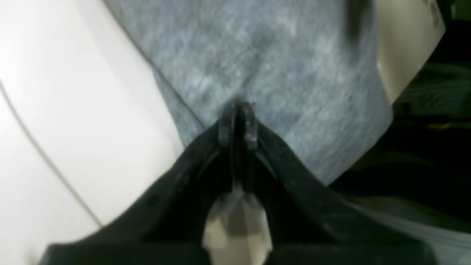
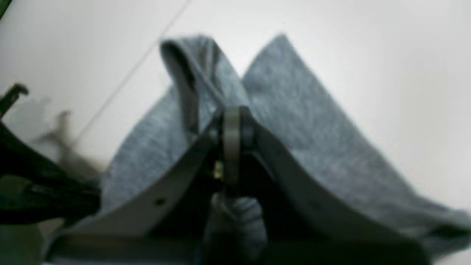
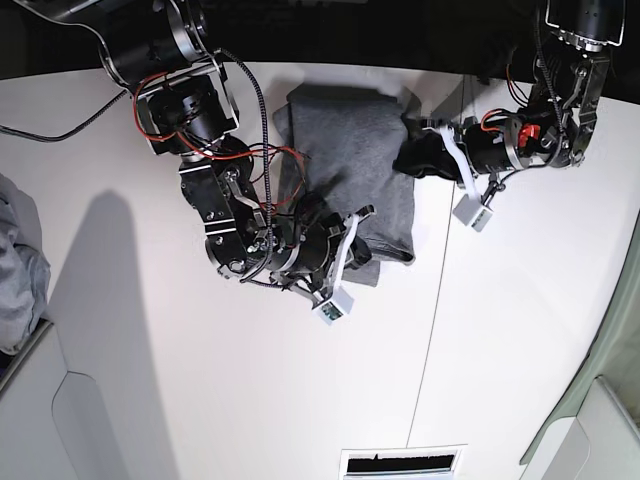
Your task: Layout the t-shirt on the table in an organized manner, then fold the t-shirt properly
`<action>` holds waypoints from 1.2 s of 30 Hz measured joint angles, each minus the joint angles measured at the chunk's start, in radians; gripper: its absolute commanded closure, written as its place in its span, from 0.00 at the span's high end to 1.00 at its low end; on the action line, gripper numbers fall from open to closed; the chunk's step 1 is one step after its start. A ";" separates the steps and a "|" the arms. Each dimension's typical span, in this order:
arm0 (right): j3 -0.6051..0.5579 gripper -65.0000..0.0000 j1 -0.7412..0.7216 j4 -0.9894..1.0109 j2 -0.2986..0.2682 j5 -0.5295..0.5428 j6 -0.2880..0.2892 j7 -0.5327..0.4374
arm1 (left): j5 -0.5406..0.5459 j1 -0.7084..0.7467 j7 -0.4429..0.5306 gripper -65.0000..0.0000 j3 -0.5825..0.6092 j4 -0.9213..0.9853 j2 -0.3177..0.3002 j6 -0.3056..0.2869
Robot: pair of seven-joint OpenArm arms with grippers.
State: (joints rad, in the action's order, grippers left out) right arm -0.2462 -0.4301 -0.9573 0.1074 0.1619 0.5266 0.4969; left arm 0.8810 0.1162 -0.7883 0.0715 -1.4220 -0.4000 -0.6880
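The heather-grey t-shirt (image 3: 345, 160) lies folded into a rough rectangle on the white table (image 3: 520, 330), near its far edge. My right gripper (image 3: 362, 248) is at the shirt's near end. In the right wrist view it (image 2: 232, 121) is shut on a raised fold of the grey t-shirt (image 2: 294, 121). My left gripper (image 3: 408, 152) is at the shirt's right edge. In the left wrist view it (image 1: 238, 110) is shut on puckered t-shirt cloth (image 1: 265, 55). Both wrist views are blurred.
A paler grey-blue cloth heap (image 3: 18, 265) lies at the table's left edge. A thin seam (image 3: 432, 320) runs across the table to the right of the shirt. A vent slot (image 3: 400, 463) sits at the near edge. The table's far edge (image 3: 330, 66) is just behind the shirt.
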 measured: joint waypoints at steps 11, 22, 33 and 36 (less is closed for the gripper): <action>0.034 0.00 0.243 -0.595 -0.057 0.129 -0.004 0.224 | 0.077 0.115 -0.068 0.05 -0.071 -0.336 -0.142 -0.001; 0.093 0.00 0.720 -0.944 -0.313 0.225 -0.008 0.240 | 0.104 0.457 -0.093 0.05 -0.357 -0.388 -0.158 -0.001; 0.111 0.00 1.048 -0.960 -0.451 0.205 0.031 0.232 | -0.126 0.681 -0.037 0.05 -0.351 -0.317 -0.112 -0.001; 0.111 0.00 1.068 -0.866 -0.473 0.153 0.031 0.228 | -0.216 0.671 0.048 0.05 -0.309 -0.219 -0.098 -0.001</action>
State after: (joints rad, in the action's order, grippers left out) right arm -0.1349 0.6376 -1.8233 -0.3660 0.3149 0.5579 0.7246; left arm 0.6651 0.7876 -0.7406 -0.2375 -1.6409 -0.4984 -0.6888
